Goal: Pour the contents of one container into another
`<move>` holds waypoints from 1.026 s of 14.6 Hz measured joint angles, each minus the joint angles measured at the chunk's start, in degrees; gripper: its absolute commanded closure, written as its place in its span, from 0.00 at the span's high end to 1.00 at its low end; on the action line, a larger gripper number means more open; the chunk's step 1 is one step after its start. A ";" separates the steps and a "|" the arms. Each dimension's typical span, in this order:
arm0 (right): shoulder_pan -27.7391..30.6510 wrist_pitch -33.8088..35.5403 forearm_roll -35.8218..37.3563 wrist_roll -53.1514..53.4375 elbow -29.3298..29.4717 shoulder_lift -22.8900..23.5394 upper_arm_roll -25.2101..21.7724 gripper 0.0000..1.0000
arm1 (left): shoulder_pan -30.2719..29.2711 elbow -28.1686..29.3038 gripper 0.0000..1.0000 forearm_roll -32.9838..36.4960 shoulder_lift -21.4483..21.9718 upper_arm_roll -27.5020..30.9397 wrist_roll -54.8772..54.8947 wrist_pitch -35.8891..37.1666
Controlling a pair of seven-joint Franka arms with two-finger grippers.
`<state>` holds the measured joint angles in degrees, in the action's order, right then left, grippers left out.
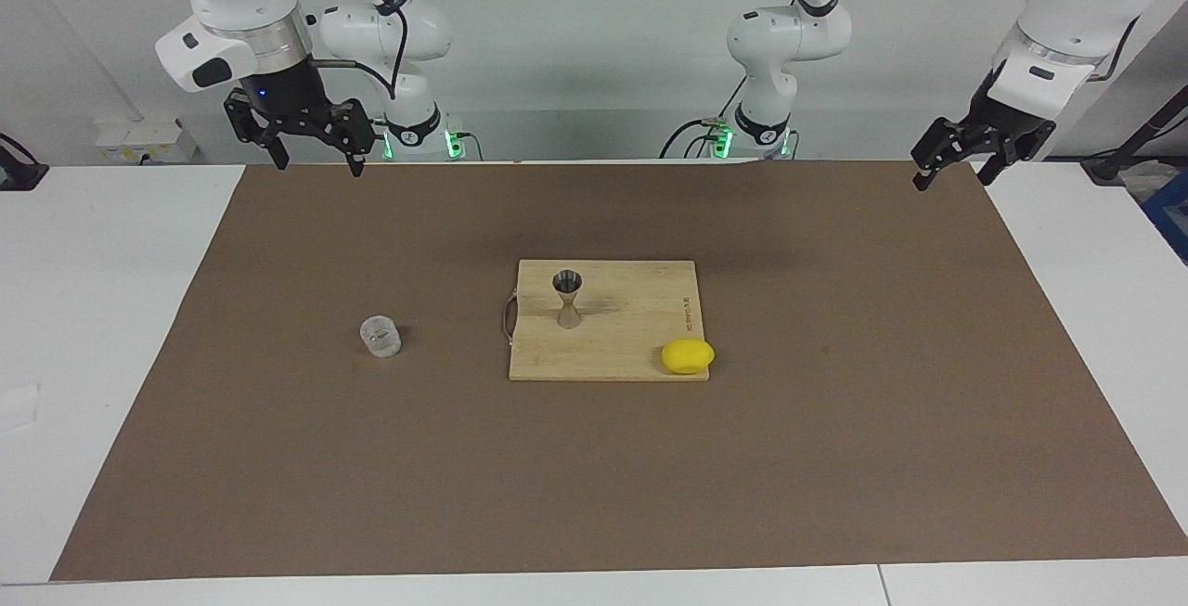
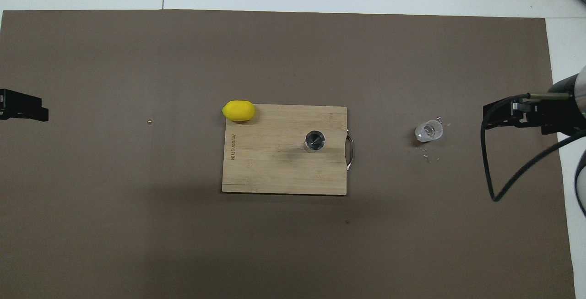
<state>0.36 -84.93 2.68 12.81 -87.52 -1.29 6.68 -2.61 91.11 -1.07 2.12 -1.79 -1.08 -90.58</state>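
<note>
The clear textured glass cup point(image 1: 380, 337) point(image 2: 429, 131) stands upright on the brown mat, toward the right arm's end of the table. The silvery hourglass jigger point(image 1: 567, 300) point(image 2: 315, 141) stands upright on a wooden cutting board point(image 1: 631, 309) point(image 2: 274, 171) at mid-table. My right gripper point(image 1: 316, 161) point(image 2: 503, 116) hangs open and empty, high over the middle of the mat's edge at its own end, well apart from the cup. My left gripper point(image 1: 952, 181) point(image 2: 27, 110) waits open and empty, raised over the middle of the mat's edge at the left arm's end.
A yellow lemon point(image 1: 688, 355) point(image 2: 238, 110) rests at the board's corner farthest from the robots, toward the left arm's end. The board's metal handle point(image 2: 349, 152) faces the cup. Small crumbs point(image 2: 425, 150) lie by the cup. A tiny bead point(image 2: 149, 122) lies on the mat point(image 1: 835, 448).
</note>
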 measured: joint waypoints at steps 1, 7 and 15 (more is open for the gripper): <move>0.00 0.00 -0.01 -0.07 -0.52 -0.09 0.00 1.00 | 0.00 0.00 1.00 0.00 0.00 0.00 0.00 0.00; -0.01 0.00 -0.13 -1.55 -2.07 -0.75 0.01 1.00 | 0.00 0.00 1.00 0.00 0.00 0.00 0.00 0.00; -0.02 0.00 -0.98 -1.56 -2.65 -1.21 0.02 1.00 | 0.00 0.00 1.00 0.00 0.00 0.01 0.00 -0.02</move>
<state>0.34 -84.93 1.70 11.25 -90.17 -2.50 6.70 -2.61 91.11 -1.07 2.12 -1.79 -1.08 -90.60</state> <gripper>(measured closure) 0.000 0.000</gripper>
